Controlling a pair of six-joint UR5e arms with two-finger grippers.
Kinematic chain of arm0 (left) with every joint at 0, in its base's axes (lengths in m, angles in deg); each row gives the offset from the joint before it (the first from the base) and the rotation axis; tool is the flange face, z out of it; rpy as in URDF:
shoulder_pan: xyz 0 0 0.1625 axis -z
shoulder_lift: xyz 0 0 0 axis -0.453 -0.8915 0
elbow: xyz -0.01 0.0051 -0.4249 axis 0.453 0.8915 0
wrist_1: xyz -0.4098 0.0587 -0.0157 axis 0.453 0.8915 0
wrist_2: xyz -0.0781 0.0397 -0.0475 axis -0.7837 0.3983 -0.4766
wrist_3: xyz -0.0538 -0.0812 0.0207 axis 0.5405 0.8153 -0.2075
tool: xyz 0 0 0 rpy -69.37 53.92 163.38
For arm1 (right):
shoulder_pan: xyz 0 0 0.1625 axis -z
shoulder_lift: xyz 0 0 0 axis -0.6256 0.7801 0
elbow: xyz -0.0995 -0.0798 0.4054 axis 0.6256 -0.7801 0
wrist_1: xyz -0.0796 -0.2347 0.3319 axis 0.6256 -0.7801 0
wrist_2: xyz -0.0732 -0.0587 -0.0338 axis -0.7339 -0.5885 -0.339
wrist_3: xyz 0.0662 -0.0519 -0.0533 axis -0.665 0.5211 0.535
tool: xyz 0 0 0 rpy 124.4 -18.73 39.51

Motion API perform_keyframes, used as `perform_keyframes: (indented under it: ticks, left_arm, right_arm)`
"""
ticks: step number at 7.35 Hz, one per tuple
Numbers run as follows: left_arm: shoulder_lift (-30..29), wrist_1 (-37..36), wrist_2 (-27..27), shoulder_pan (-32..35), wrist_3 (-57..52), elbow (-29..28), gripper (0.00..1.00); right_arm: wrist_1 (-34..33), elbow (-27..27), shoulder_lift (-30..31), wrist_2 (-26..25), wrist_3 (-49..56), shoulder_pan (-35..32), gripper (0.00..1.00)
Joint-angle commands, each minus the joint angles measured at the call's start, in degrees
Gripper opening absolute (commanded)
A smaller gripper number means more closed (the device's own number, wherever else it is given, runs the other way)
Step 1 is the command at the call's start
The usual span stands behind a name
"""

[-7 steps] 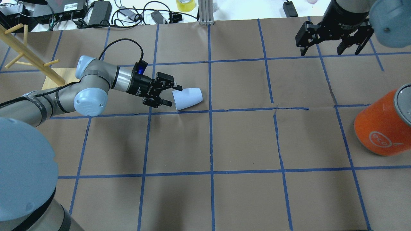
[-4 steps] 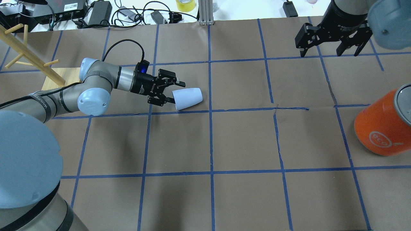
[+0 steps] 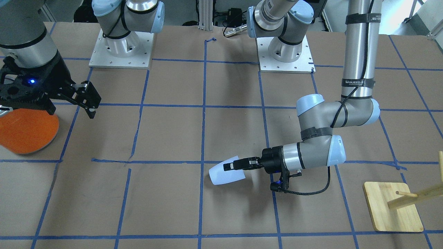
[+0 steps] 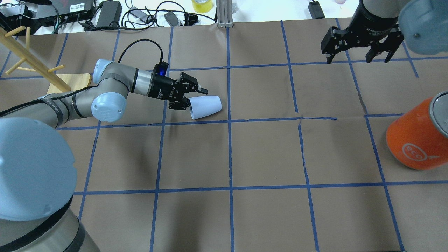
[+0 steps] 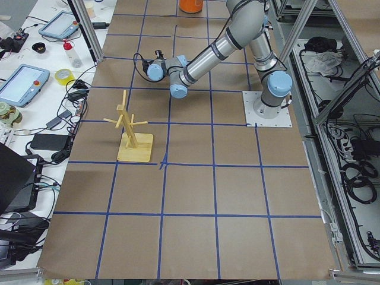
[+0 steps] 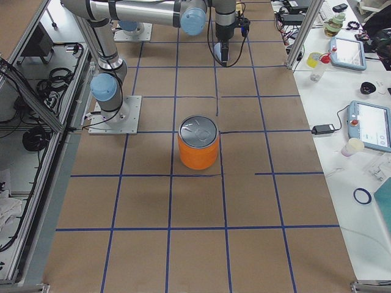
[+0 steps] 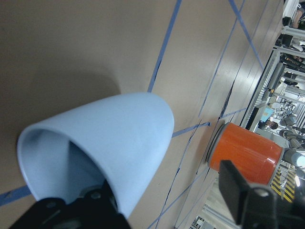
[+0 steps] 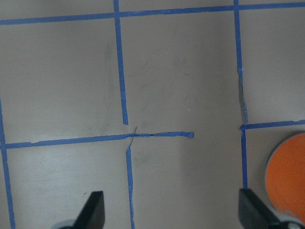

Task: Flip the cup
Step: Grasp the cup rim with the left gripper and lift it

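Note:
The pale blue cup (image 4: 206,106) lies on its side on the brown paper, mouth toward my left gripper (image 4: 191,98). That gripper is open, held level, its jaws straddling the cup's rim: one finger (image 4: 200,91) is outside, over the wall, the other is at the mouth. In the left wrist view the cup (image 7: 109,143) fills the lower left of the frame, with one finger (image 7: 71,214) at its mouth and the other (image 7: 248,195) well outside. In the front view the cup (image 3: 225,173) touches the fingers (image 3: 238,165). My right gripper (image 4: 357,52) is open and empty, high at the far right.
A large orange can (image 4: 416,134) stands at the right edge; it also shows in the front view (image 3: 27,129). A wooden peg rack (image 4: 31,66) on a square base stands at the far left. Cables and boxes lie beyond the table's far edge.
My left gripper has moved right and rolled; its jaws have gone from short of the cup to around its rim. The cup has barely moved. The right gripper has stayed put.

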Motion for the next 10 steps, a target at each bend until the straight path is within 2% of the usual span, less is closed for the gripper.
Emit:
perform_keyframes:
  ticks: [1,3,5,6,7,8,9,10]
  left_arm:
    - [0.2,-0.1,0.0,0.1,0.0,-0.6,0.0]
    - [1.8,0.0,-0.5,0.0,0.1,-1.1,0.0]
    - [3.7,-0.7,0.3,0.0,8.8,-3.9,0.0]
    - [4.9,-2.0,8.3,0.0,11.7,-5.6,0.0]
    - [5.8,-1.7,19.9,0.0,12.3,-8.6,0.0]
    - [6.2,-0.5,28.5,0.2,11.3,-10.9,0.0]
    - [6.3,0.8,35.9,0.3,8.7,-11.7,0.0]
    - [6.3,6.0,44.5,0.3,2.7,-14.0,0.0]
  right_arm:
    - [0.1,0.1,0.0,0.0,0.4,0.0,1.0]
    - [2.0,-0.3,0.5,0.5,-0.2,-1.4,1.0]
    - [4.9,-1.2,1.3,0.6,-0.3,-3.2,1.0]
    - [5.6,-1.1,1.9,-0.2,-0.3,-3.2,1.0]
    - [7.2,-1.4,2.0,-0.3,0.0,-2.8,1.0]
    - [7.2,-1.4,2.0,-0.2,0.3,-2.9,1.0]
    - [7.3,-1.5,2.0,-0.3,0.3,-3.0,1.0]
    - [7.2,-1.5,2.0,-0.4,0.2,-3.0,1.0]
